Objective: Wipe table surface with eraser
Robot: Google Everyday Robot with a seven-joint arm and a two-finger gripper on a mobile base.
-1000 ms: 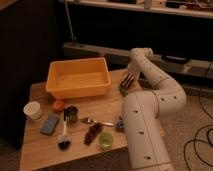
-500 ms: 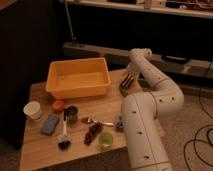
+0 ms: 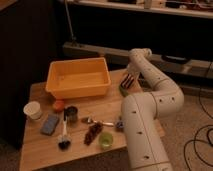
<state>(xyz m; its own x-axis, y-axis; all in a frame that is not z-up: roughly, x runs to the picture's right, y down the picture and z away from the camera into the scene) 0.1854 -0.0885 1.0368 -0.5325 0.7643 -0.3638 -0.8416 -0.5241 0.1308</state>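
The table surface (image 3: 45, 150) is a light-brown wooden top in the lower left of the camera view. The eraser (image 3: 50, 124), a flat blue-grey block, lies near the table's left front, beside a white cup (image 3: 33, 110). My gripper (image 3: 128, 82) hangs over the table's far right edge, right of the yellow bin (image 3: 79, 77) and far from the eraser. Its dark fingers (image 3: 131, 79) stand apart and open, with nothing between them. A small green thing (image 3: 122, 90) sits just below them.
A brush (image 3: 64, 136), a metal cup (image 3: 71, 114), an orange object (image 3: 59, 105), a spoon (image 3: 97, 121), a brown item (image 3: 93, 133) and a green cup (image 3: 105, 140) are scattered across the middle. My white arm (image 3: 150, 120) rises along the table's right side. Cables lie on the floor at right.
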